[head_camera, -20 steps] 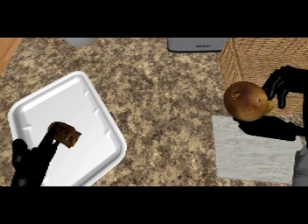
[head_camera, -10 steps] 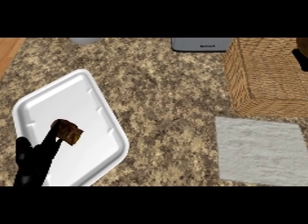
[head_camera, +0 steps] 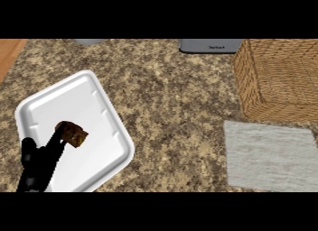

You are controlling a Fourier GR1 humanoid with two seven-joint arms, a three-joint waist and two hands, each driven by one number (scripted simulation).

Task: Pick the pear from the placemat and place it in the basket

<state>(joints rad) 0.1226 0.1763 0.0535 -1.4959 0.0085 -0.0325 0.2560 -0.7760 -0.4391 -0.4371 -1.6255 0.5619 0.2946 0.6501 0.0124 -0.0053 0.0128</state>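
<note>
The woven basket [head_camera: 279, 96] stands at the right back of the counter. In front of it lies the grey placemat [head_camera: 273, 155], with nothing on it. No pear shows anywhere in the head view, and what I see of the basket's inside holds nothing. My left hand [head_camera: 38, 163] rests at the lower left, open with its fingers pointing up, over the near end of a white tray [head_camera: 88, 101]. My right hand is out of view.
A small brown piece of food [head_camera: 73, 134] lies on the white tray by my left fingertips. A grey appliance [head_camera: 211, 45] and another grey object [head_camera: 90, 41] sit at the counter's back edge. Wood flooring [head_camera: 2, 58] shows beyond the left edge.
A second ago my right hand held the pear beside the basket; both have since left the view. The placemat now shows in full. My left hand has stayed put.
</note>
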